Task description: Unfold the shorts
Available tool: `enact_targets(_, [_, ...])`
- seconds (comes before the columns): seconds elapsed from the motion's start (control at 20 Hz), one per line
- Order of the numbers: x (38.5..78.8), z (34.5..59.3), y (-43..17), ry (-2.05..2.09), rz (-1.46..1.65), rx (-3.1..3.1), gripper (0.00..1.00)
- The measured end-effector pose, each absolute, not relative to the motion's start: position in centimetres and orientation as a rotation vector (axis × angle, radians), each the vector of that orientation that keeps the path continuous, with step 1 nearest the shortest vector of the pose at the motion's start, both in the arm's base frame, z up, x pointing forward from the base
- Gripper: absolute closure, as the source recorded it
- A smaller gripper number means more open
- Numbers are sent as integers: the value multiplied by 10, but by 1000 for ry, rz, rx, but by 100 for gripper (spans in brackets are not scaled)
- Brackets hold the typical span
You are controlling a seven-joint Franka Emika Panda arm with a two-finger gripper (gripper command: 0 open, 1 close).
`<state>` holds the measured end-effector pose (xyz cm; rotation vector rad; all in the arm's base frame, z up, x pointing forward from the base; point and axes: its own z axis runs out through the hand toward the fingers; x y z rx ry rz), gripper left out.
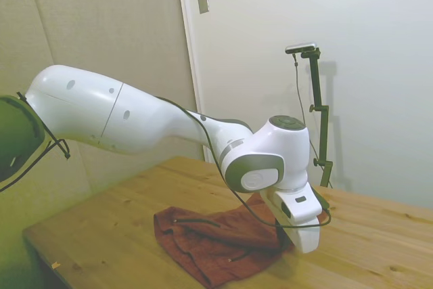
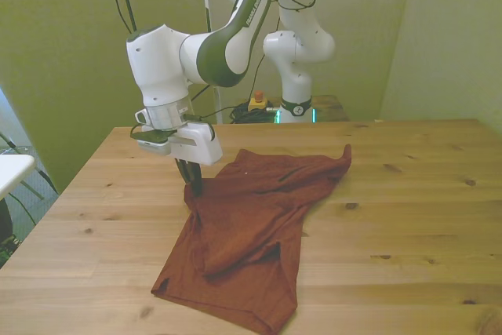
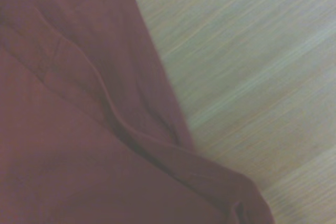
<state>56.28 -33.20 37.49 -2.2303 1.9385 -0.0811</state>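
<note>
Gripper (image 2: pixel 193 187) pinched shut on shorts' (image 2: pixel 251 225) edge, lifting it slightly; the rest lies crumpled mid-table (image 2: pixel 408 217).

The shorts (image 2: pixel 255 229) lie on the table (image 2: pixel 408 225), hand (image 2: pixel 194 187) at their edge.

Wooden table (image 2: pixel 408 217) showing knots and grain; red-buttoned box (image 2: pixel 256 101) sitting behind far edge; wall plate (image 1: pixel 203 1) hanging beside doorframe.

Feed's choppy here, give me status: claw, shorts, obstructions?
Claw pinching shorts edge, front view's left. Shorts crumpled, partly folded on table. Nothing in the way.
</note>
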Motion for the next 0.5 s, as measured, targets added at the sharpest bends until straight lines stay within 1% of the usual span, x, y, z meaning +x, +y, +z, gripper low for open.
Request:
enact_targets(0.25, [575,399,-318,1904,-144,-2287,100])
enact_targets(0.5, [611,425,-273,1818,-210,-2328,100])
